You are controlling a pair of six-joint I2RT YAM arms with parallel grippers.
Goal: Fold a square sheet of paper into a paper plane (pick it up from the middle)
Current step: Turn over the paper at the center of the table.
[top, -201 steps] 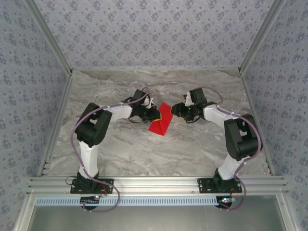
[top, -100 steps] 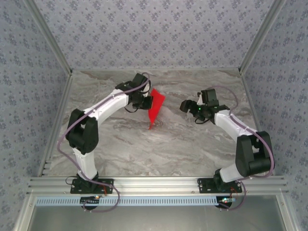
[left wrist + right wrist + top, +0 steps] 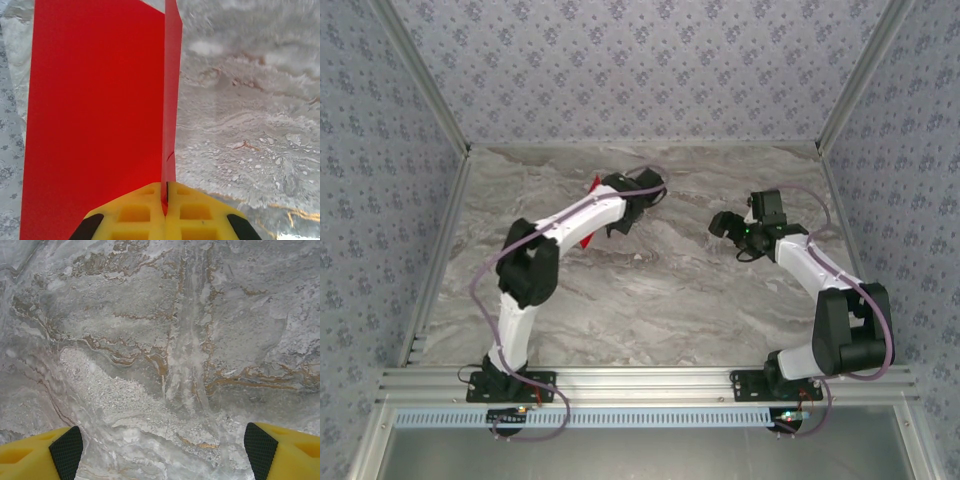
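Between left fingers (image 3: 135,216), paper (image 3: 95,125) (pinched).

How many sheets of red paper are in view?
1. The red paper is clamped in the left gripper, over the far side of the table; from above, the left arm covers most of it.

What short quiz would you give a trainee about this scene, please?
1. Multiple choice: the left gripper is shut on: A) the red paper; B) a cable; C) nothing.
2. True or false: the right gripper is gripping the red paper.
3. Fill in: the right gripper's fingers stand ___ above the marble table.

Key: 1 A; 2 false; 3 open.
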